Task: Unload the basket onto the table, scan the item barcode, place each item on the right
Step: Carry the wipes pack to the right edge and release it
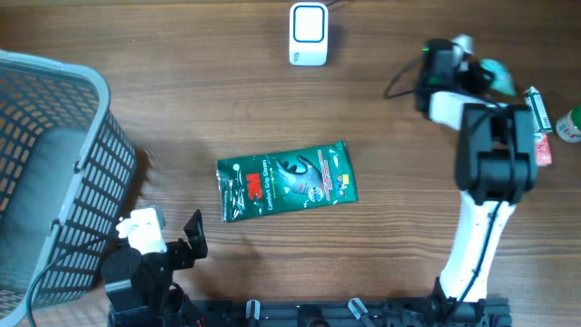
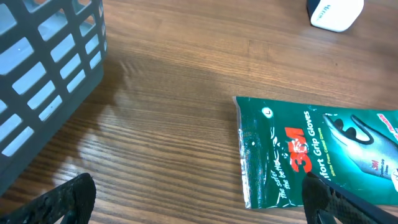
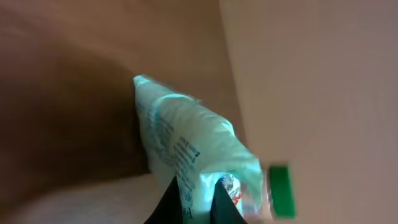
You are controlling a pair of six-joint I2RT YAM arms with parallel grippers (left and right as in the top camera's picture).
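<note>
My right gripper (image 1: 477, 69) at the table's back right is shut on a white and teal packet (image 1: 496, 72). In the right wrist view its two dark fingers (image 3: 171, 202) pinch the packet's (image 3: 186, 134) lower edge; the printed side is blurred and no barcode shows. The white scanner (image 1: 308, 34) stands at the back centre, left of that gripper, and its corner shows in the left wrist view (image 2: 336, 12). My left gripper (image 1: 168, 243) rests open at the front left, jaws wide (image 2: 196, 198) over bare wood.
A green 3M gloves package (image 1: 286, 180) lies flat mid-table, its left end near my left gripper's right finger (image 2: 320, 199). A grey basket (image 1: 54, 173) fills the left side. A red-and-white item (image 1: 540, 118) and a green object (image 1: 570, 123) lie at the right edge.
</note>
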